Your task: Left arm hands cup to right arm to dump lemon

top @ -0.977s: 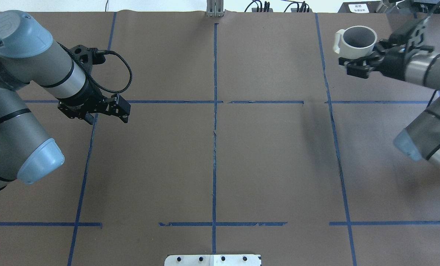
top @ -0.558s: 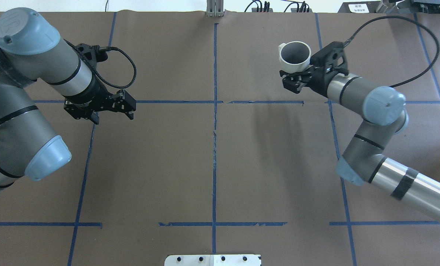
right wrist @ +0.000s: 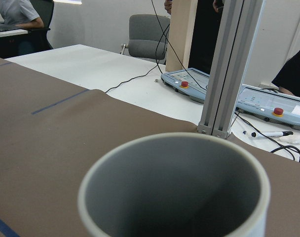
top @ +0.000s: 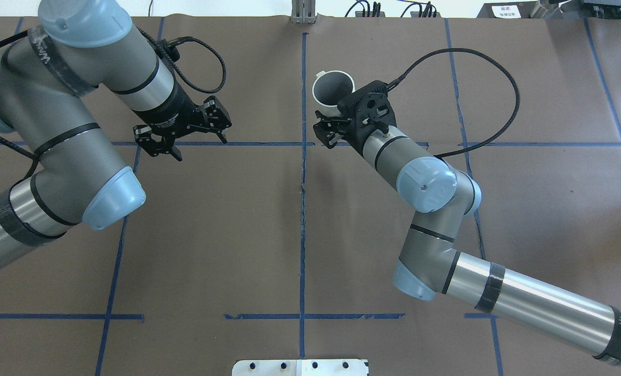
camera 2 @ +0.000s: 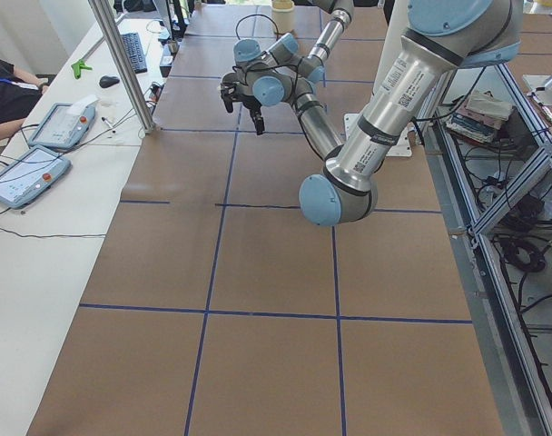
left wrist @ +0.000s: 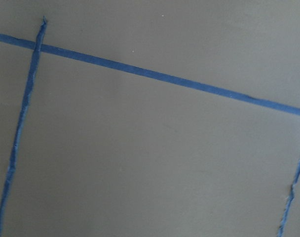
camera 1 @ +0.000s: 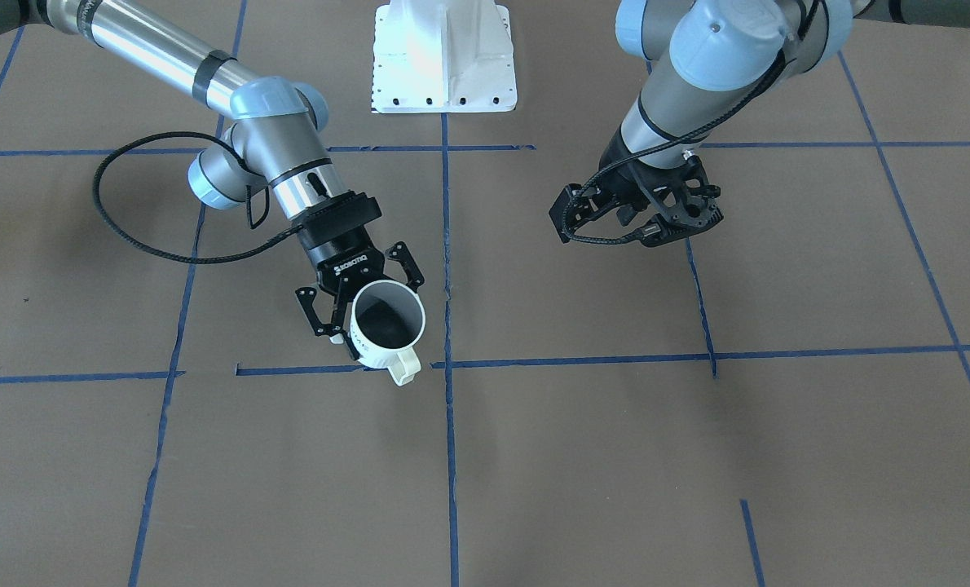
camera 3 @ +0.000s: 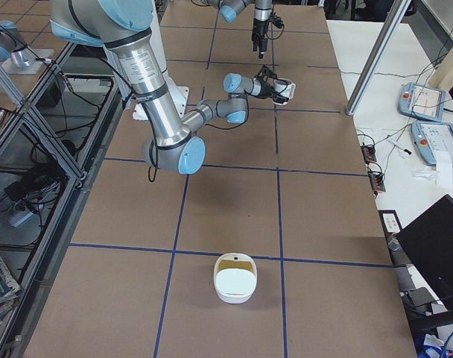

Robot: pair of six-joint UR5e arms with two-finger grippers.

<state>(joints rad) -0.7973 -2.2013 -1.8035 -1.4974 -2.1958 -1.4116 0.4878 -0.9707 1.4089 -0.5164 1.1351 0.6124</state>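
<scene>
Brown-papered table (top: 211,235), ruled into squares with blue tape (top: 302,250); beyond its far edge an aluminium post (right wrist: 229,69) and grey teach pendants (right wrist: 189,81) on a white desk (right wrist: 105,64). Just right of the centre tape line, past the far cross line: white mug (top: 331,86), upright, mouth up, lifted off the paper, clamped across its body by the right gripper (camera 1: 361,295) with ROBOTIQ lettering. Loop handle (camera 1: 403,369) toward the operators' side, away from the robot. Grey inside (right wrist: 179,197), bottom in shadow, contents impossible to tell. Well apart, on the other side of the centre line: left gripper (top: 185,134), cage-like, fingers spread wide, nothing between them, hanging over a tape crossing. Only brown paper and tape in the left wrist view.
</scene>
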